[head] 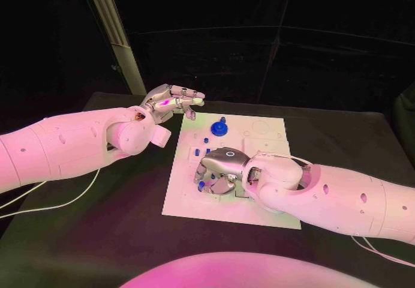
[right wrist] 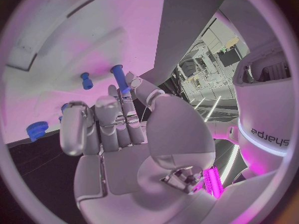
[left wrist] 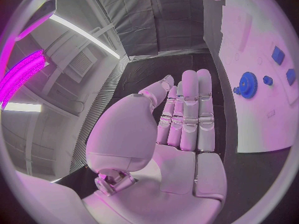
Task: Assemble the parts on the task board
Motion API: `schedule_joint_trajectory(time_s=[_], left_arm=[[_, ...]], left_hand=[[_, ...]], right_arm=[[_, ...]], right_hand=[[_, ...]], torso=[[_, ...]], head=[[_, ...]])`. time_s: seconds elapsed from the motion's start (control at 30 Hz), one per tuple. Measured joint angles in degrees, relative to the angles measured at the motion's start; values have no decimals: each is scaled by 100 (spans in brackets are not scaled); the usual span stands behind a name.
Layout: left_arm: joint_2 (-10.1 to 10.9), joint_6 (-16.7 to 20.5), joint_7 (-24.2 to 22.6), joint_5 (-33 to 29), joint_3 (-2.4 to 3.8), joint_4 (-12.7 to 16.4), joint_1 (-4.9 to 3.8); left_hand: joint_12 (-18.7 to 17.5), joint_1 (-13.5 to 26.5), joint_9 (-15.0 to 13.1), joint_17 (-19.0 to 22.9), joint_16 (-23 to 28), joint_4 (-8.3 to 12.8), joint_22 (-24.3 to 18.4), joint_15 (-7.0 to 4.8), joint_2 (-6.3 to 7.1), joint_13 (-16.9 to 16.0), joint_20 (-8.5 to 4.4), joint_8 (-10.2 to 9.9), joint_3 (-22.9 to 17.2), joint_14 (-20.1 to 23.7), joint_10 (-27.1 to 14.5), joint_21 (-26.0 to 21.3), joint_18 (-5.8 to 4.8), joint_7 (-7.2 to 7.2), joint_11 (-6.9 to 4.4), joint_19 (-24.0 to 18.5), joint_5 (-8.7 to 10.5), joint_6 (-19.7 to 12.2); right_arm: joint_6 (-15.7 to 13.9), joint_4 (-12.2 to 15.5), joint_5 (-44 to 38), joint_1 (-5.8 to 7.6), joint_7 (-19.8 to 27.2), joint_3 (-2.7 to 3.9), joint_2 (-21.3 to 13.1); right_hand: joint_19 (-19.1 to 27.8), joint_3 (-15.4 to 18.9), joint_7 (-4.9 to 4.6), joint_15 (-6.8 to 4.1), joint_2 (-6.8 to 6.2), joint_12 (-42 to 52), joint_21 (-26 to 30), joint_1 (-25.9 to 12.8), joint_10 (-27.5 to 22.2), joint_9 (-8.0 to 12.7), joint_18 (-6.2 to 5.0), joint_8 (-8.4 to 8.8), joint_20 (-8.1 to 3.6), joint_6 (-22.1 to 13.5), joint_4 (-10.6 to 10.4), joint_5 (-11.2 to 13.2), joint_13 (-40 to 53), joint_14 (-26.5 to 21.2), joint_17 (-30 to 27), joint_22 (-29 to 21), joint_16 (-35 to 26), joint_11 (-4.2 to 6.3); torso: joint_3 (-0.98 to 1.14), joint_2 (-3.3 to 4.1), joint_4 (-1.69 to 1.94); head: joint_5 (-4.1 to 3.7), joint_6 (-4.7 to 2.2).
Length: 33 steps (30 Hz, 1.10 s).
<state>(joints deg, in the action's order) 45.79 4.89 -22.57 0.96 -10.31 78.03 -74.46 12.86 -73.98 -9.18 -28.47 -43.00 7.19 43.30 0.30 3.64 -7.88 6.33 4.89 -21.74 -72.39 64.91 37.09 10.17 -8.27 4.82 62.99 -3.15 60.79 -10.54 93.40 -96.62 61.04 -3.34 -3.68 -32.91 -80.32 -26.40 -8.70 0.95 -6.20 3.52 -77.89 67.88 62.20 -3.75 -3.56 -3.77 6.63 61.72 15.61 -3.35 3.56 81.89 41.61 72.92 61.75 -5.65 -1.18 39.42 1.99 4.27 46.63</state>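
We see the right hand [head: 223, 170] lying low over the near half of the white board [head: 259, 207], palm down, its fingers bent toward the plate. In the right wrist view the fingers [right wrist: 106, 119] are partly curled beside a blue peg [right wrist: 121, 79] that stands up from the board close to the fingertips; we cannot tell whether they grip it or only touch it. A shorter blue peg [right wrist: 86, 80] stands just beside the first, apart from the hand. Other small blue pieces [head: 206, 141] sit on the board just beyond the hand, toward the far edge.

The left hand [head: 173, 100] hovers off the board's far left corner, above the black table [head: 104, 240], holding nothing; in the left wrist view its fingers [left wrist: 190, 109] are straight and pressed together, the thumb lying alongside. A blue gear [head: 219, 128] stands on the far part of the board, near that hand but not touching it.
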Motion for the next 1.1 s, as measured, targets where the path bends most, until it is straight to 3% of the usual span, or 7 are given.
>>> schedule_joint_trajectory(time_s=[0.2,0.4,0.53,0.7,0.8,0.93,1.1], left_arm=[[1,-2,2,0,0,-2,0],[8,-4,4,0,0,-4,0],[18,-5,6,0,0,-3,0],[30,-5,7,0,0,4,-1],[48,-5,8,0,0,12,0],[62,-5,8,-1,-1,41,0],[73,-5,8,-1,-2,77,0]], left_hand=[[0,0,0,0,0,0,0,0,0,0,0,0,0,0,0,0,0,0,0,0,0,0],[0,0,0,0,0,0,1,0,0,1,0,0,0,0,0,0,0,0,0,0,0,0],[0,0,1,0,0,0,1,0,0,1,0,0,0,0,0,0,0,0,0,0,0,0],[0,0,1,0,0,0,1,0,0,1,0,0,0,0,0,0,-1,0,0,0,0,0],[0,0,1,-1,0,10,0,0,0,1,0,0,10,0,0,0,0,0,0,0,0,0],[0,0,1,-1,0,16,-5,0,0,1,0,0,16,0,0,0,-1,0,0,0,0,0],[0,0,1,-1,0,16,-4,0,0,2,0,0,16,0,0,0,0,0,0,0,0,0]], right_arm=[[-178,32,18,-1,61,-1,-41],[-425,224,105,-2,148,-2,-272],[-606,547,301,0,195,-1,-743],[-729,819,898,83,173,2,-1371],[-787,985,1537,150,78,9,-1841],[-848,1126,2317,169,-176,5,-2360],[-896,1285,2914,179,-677,1,-2810]], right_hand=[[132,688,58,-3,-175,112,256,14,-364,0,-92,0,41,-272,-213,0,12,-53,-284,-314,-200,-56],[132,992,37,-3,-95,245,276,158,-387,0,-91,0,41,-293,-354,0,21,-53,-286,-316,-200,-39],[42,1066,-9,-43,-39,456,182,206,-41,-14,-91,0,0,-219,-409,-31,60,18,-149,-174,-129,16],[-257,1071,107,-170,127,759,-216,40,710,-25,-83,0,-98,-77,-516,-31,186,199,435,188,287,192],[-371,1119,247,-322,202,1051,-449,-82,1311,-79,49,-60,-219,64,-609,-31,382,217,914,203,620,362],[-371,1320,431,-515,122,1725,-631,-390,1894,-263,49,-175,-425,324,-810,-31,942,213,1192,203,843,576],[-363,1533,497,-569,117,4299,-791,-464,1862,-760,139,-177,-494,375,-1167,-63,3758,206,1723,202,1213,680]], torso=[[1,-1,0],[3,-1,-2],[3,-7,-7],[-1,-15,-9],[-5,-22,-15],[-15,-43,-42],[-28,-77,-82]], head=[[-2,-6],[-29,-8],[-77,-21],[-204,-69],[-316,-115],[-448,-163],[-536,-188]])
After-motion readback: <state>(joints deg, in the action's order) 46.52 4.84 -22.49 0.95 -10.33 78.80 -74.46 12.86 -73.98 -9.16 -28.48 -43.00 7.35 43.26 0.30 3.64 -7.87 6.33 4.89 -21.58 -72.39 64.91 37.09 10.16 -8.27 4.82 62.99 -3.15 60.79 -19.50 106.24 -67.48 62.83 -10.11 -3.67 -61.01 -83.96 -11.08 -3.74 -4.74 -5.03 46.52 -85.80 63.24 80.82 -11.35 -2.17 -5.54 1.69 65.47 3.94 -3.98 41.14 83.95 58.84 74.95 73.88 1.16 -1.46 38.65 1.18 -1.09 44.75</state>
